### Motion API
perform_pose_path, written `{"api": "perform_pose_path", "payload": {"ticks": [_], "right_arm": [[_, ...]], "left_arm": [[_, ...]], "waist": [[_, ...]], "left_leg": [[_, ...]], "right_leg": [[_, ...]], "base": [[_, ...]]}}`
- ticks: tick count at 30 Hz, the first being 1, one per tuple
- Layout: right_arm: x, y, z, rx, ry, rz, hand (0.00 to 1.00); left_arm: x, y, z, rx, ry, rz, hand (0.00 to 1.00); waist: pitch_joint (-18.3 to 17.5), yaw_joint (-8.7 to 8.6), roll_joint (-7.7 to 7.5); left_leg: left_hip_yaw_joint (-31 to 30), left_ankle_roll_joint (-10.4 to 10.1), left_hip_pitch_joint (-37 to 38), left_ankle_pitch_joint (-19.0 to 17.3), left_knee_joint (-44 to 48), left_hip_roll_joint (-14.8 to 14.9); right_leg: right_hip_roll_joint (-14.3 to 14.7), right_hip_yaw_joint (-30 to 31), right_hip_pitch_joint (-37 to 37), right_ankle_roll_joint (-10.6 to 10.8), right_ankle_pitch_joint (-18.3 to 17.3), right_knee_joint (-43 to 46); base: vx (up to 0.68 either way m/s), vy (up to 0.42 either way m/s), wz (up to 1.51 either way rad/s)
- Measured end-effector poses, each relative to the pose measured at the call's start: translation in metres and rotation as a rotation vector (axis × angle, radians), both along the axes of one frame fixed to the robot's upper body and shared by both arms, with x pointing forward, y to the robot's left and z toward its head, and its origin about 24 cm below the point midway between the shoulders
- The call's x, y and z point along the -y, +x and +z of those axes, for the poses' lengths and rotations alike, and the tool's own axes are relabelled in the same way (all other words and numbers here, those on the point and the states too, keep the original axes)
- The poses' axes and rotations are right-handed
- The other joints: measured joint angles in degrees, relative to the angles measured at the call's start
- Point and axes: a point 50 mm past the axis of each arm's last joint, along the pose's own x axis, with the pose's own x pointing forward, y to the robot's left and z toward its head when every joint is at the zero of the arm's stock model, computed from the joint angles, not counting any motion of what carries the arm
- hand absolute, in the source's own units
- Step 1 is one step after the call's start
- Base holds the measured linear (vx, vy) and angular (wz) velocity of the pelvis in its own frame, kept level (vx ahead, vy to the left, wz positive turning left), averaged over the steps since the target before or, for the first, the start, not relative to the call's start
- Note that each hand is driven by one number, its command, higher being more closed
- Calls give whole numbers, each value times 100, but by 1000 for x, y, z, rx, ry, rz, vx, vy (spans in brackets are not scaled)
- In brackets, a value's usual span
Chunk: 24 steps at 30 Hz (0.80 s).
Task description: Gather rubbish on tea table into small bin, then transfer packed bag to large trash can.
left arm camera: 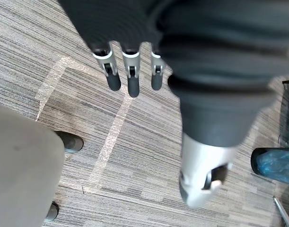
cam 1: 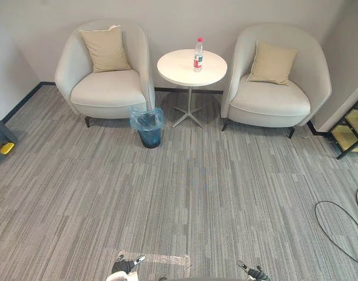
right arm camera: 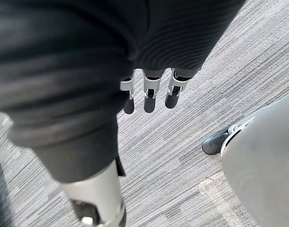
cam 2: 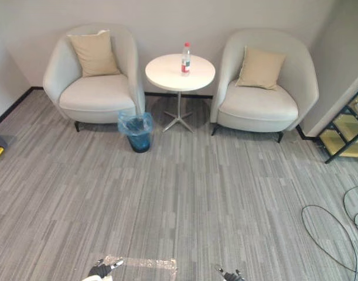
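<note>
Two pale seats face the robot in the left eye view: the left armchair [cam 1: 105,85] and the right armchair [cam 1: 272,99], each with a tan cushion [cam 1: 106,49] against its back. Between them stands a round white counter [cam 1: 176,67]. One plastic bottle [cam 1: 198,54] with a red cap stands upright on it, near the middle of the top. The small bin [cam 1: 150,136], lined with a blue bag [cam 1: 145,117], stands on the grey carpet [cam 1: 196,193] just beside the left armchair and near the counter's foot. The left hand [cam 1: 125,266] and right hand [cam 1: 256,273] sit low, well apart from the counter.

The right eye view repeats this layout.

In the left wrist view, the left hand's fingers [left arm camera: 130,80] hang straight and slightly apart over the carpet, holding nothing.

In the right wrist view, the right hand's fingers [right arm camera: 149,97] are straight, side by side, and empty.
</note>
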Motion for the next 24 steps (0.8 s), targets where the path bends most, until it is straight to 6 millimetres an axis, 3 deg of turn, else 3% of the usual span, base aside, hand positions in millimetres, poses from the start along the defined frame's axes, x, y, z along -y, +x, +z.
{"api": "perform_pose_path", "payload": {"ticks": [24], "right_arm": [[-3, 6, 0, 16, 26, 18, 0]], "left_arm": [[5, 11, 1, 8, -2, -132, 0]], "waist": [[100, -4, -39]], "left_leg": [[98, 26, 5, 53, -188, -13]], "right_leg": [[8, 80, -73, -2, 0, -90]], "base": [[-18, -13, -1]]}}
